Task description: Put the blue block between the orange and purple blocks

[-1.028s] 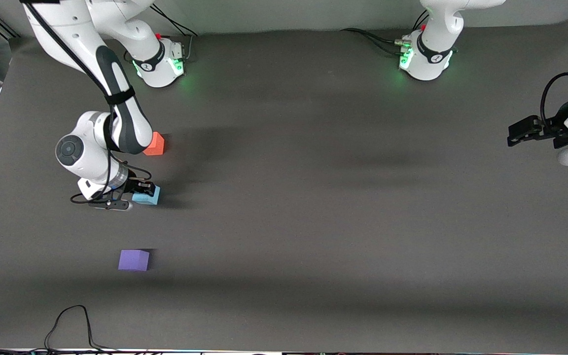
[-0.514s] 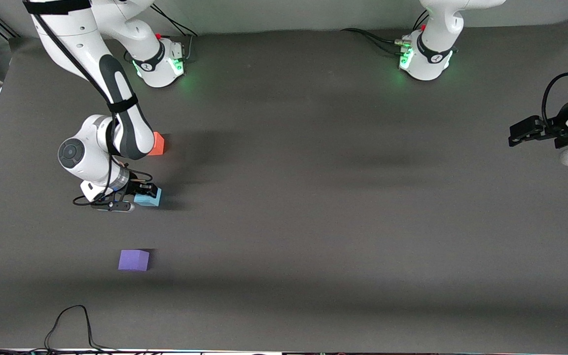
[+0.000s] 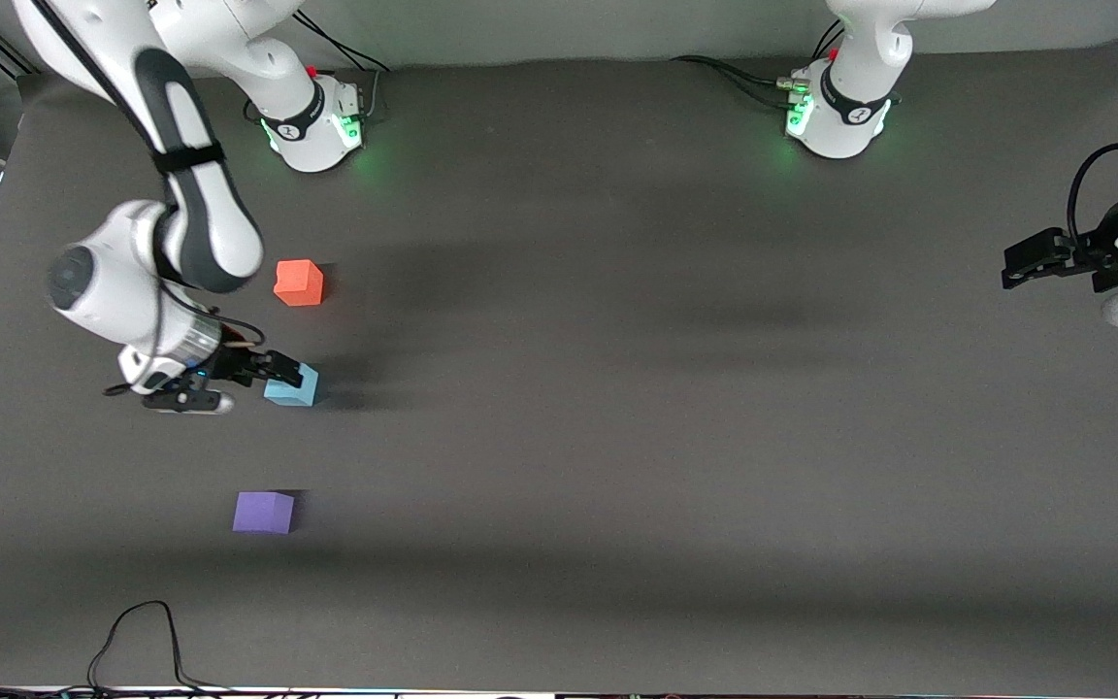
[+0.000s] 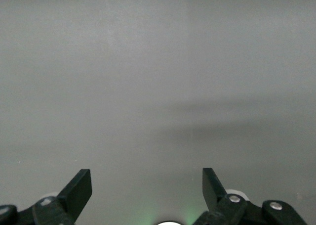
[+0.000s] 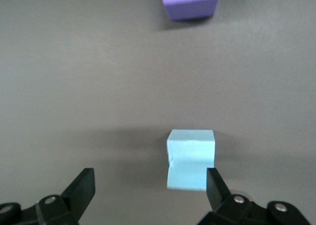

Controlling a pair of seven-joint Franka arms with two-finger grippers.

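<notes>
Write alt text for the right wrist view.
The blue block sits on the dark table, free between the open fingers of the right hand and close to one fingertip. The purple block lies apart from it at the picture's edge, partly cut off.

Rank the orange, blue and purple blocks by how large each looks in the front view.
1. purple block, slightly largest, though nearest the camera.
2. orange block and blue block: about alike; the right gripper partly overlaps the blue one.
</notes>
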